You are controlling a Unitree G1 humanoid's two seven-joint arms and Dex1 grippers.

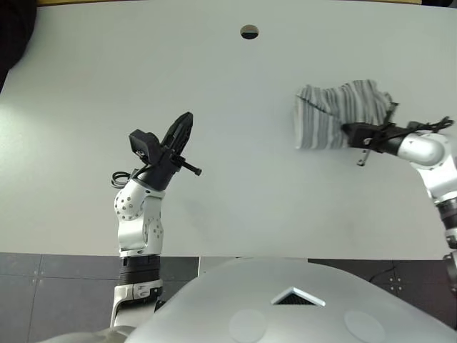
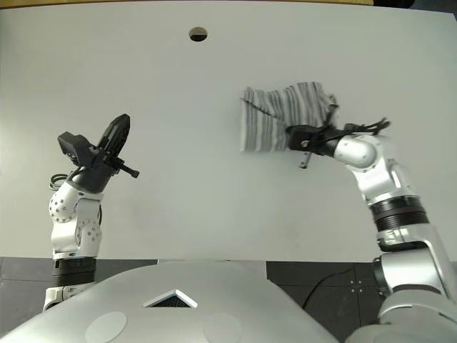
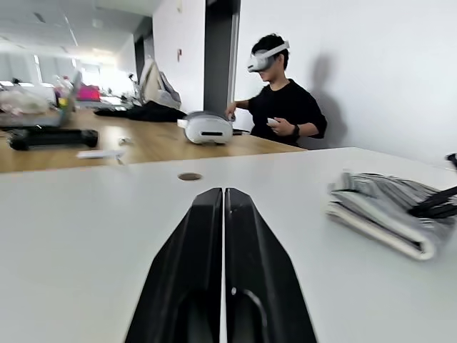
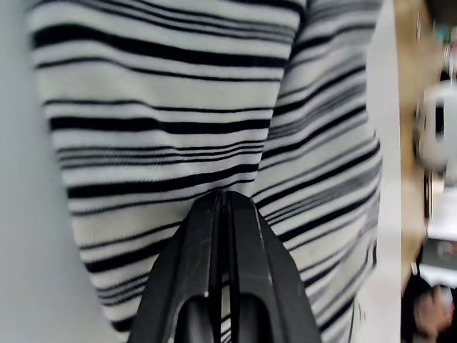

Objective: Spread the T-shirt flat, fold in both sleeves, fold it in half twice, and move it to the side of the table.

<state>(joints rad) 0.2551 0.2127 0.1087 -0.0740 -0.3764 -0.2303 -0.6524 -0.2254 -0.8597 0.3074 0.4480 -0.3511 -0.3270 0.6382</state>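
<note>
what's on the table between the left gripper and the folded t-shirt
Nothing: in the left eye view, only bare table lies between the left gripper and the striped T-shirt.

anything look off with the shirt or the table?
Slightly. The folded T-shirt isn't square: its far right corner bulges unevenly, while its left edge lies straight. The right gripper, fingers shut, has its tip against the fabric. Nothing spilled or damaged.

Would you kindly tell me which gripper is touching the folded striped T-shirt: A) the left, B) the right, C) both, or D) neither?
B: the right gripper has its shut fingertips against the folded T-shirt on the robot's right side of the table, while the left gripper is raised well apart from it.
</note>
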